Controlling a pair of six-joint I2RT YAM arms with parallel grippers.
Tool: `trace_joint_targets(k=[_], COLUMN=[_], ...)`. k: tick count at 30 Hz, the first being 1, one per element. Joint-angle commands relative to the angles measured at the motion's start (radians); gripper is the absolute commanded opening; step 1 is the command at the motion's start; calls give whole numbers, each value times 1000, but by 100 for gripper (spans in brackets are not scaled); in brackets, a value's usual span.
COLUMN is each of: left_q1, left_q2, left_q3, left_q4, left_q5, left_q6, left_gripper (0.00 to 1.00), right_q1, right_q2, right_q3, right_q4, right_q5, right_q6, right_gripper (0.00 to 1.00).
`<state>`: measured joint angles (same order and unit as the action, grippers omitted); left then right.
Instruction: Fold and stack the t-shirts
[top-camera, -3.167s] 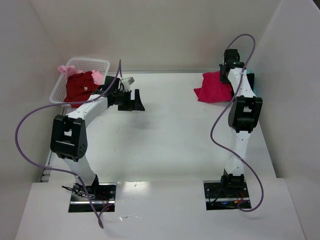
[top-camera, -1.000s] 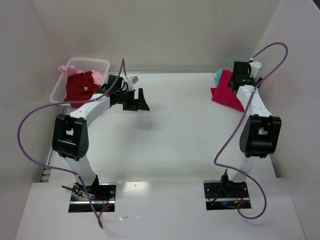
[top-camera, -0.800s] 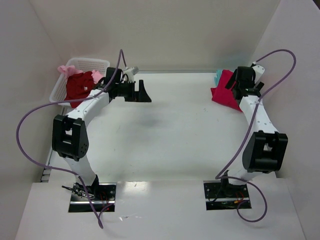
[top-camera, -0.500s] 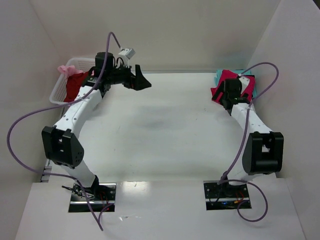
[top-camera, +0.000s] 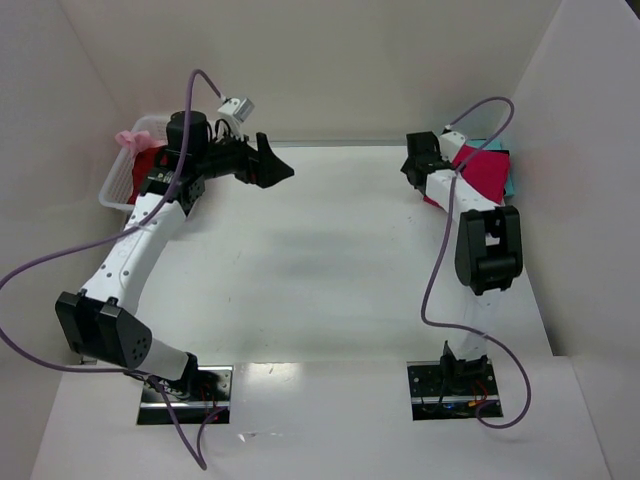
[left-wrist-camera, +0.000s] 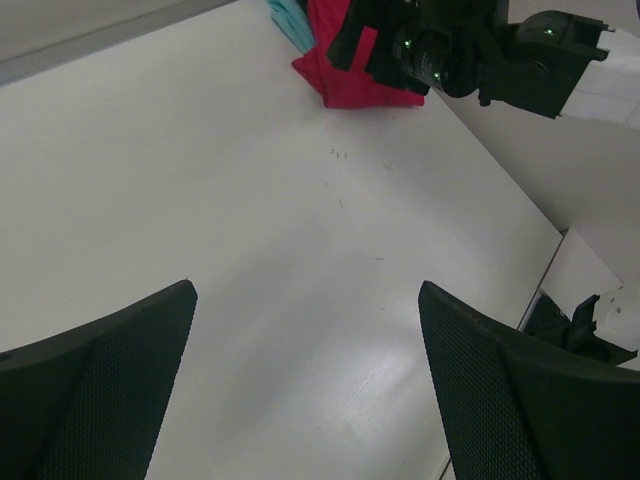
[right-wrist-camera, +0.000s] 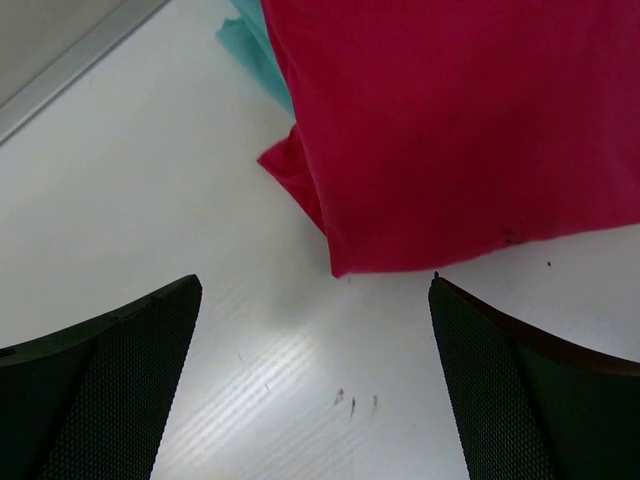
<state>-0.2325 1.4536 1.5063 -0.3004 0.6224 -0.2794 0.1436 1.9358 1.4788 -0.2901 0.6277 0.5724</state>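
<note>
Counter (top-camera: 330, 260): flat, matte white surface, closed in by white panels at left, back and right.

Far-right corner: a folded crimson-pink cloth t-shirt (right-wrist-camera: 450, 120) lies on top of a teal cloth t-shirt (right-wrist-camera: 258, 45). The teal one rests flat on the counter and shows only as a narrow strip past the crimson edge. One folded corner of the crimson shirt overhangs the teal and touches the counter itself. Just beside that corner there are a few small dark specks (right-wrist-camera: 355, 400) on the surface.

Far-left corner: a white plastic lattice basket (top-camera: 112, 185) stands at the counter edge, close to the left wall.

Middle of the counter: faint grey shadows.
</note>
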Motion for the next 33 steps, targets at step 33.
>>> trace_joint_targets(k=[33], left_q1=[-22], left_q2=[-52], left_q3=[-123], left_q4=[72], left_q5=[-69], left_q6=[-149], left_gripper=[100], right_q1=[-151], right_q2=[384], right_q3=[466], right_q4=[-169], right_q5=[133], right_q6=[373], right_gripper=[100])
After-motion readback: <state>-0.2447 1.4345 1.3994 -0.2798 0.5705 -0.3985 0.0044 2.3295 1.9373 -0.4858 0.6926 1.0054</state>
